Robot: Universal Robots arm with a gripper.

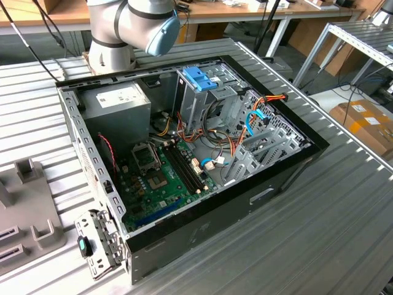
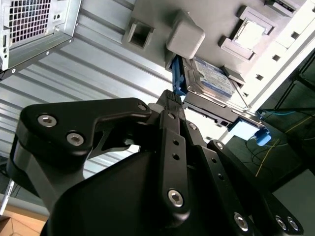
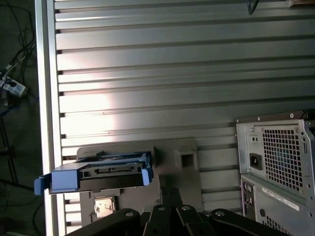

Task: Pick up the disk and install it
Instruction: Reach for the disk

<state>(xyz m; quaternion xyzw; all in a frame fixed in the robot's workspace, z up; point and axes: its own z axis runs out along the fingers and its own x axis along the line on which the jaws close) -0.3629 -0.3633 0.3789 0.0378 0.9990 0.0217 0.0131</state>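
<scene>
Black linkages of the gripper [image 2: 170, 98] sit nearest the lens in both wrist views, its front end just beside the blue rail of the disk [image 2: 211, 78]. The pincer is fully shut, gripping nothing. Connector edge up, the disk stands in its light-blue carrier on a grey fixture tray [image 2: 216, 19]. The tray sits by one edge of the ribbed aluminium table [image 3: 172, 64], with one carrier end reaching toward that edge. Beyond the tray stands the open computer case [image 1: 202, 227], its drive cage [image 1: 196, 104] topped by a blue handle [image 1: 199, 78]. By my reading the pickup is only at the approach. Nothing looks lifted, and the whole installation is left.
</scene>
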